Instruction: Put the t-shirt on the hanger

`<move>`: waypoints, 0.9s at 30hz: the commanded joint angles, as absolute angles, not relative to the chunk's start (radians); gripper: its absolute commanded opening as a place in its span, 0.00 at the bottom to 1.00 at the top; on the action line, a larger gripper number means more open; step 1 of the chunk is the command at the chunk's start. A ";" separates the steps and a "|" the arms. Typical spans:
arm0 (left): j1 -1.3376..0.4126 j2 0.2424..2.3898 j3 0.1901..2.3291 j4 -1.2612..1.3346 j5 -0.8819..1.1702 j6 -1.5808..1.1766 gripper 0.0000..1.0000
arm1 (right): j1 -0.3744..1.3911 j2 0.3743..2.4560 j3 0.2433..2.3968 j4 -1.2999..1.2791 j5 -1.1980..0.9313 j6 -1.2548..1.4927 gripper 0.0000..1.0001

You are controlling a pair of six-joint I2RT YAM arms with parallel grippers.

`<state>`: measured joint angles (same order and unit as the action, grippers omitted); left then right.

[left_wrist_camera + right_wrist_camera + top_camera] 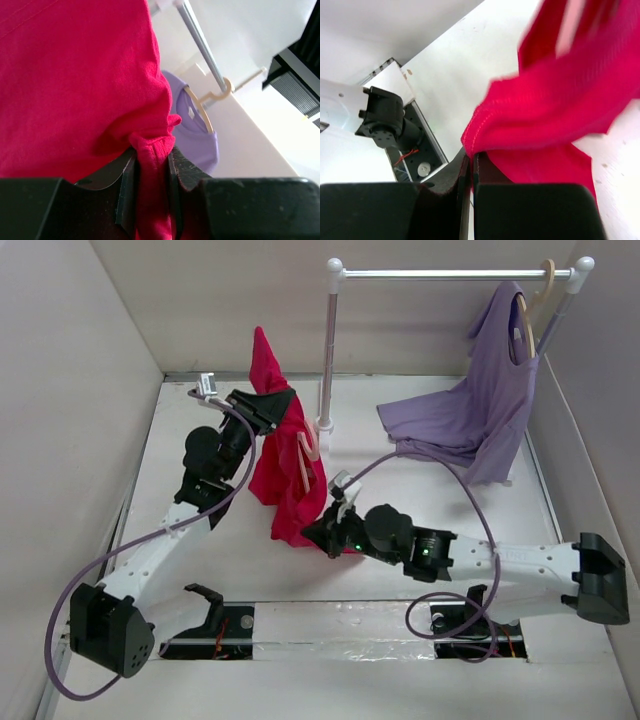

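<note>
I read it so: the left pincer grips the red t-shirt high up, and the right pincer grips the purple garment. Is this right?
No. The right pincer is shut on the lower edge of the red t-shirt, not on the purple garment, which hangs apart at the rail. The right wrist view shows it. The left pincer does grip the t-shirt high up.
</note>
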<state>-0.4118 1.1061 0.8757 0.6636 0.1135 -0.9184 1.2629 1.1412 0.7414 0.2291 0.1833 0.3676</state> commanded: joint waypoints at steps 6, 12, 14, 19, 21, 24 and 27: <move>-0.385 0.986 0.738 0.687 0.242 -0.986 0.00 | 1.261 1.283 0.830 0.120 0.150 0.383 0.37; -0.385 0.980 0.667 0.710 0.275 -0.988 0.00 | 1.261 1.128 0.828 -0.042 0.182 0.388 0.67; -0.385 0.983 0.644 0.739 0.278 -0.994 0.00 | 1.261 1.080 0.876 -0.107 0.221 0.362 0.67; -0.385 1.023 0.641 0.758 0.301 -1.012 0.00 | 1.261 1.028 0.890 -0.068 0.310 0.301 0.02; -0.385 1.023 0.627 0.796 0.296 -1.025 0.00 | 1.261 1.052 0.888 0.024 0.319 0.276 0.00; -0.385 1.032 0.650 0.764 0.308 -1.014 0.00 | 1.209 1.119 0.917 0.069 0.322 0.279 0.02; -0.385 1.019 0.641 0.765 0.288 -1.012 0.00 | 1.209 1.150 0.934 0.103 0.288 0.279 0.13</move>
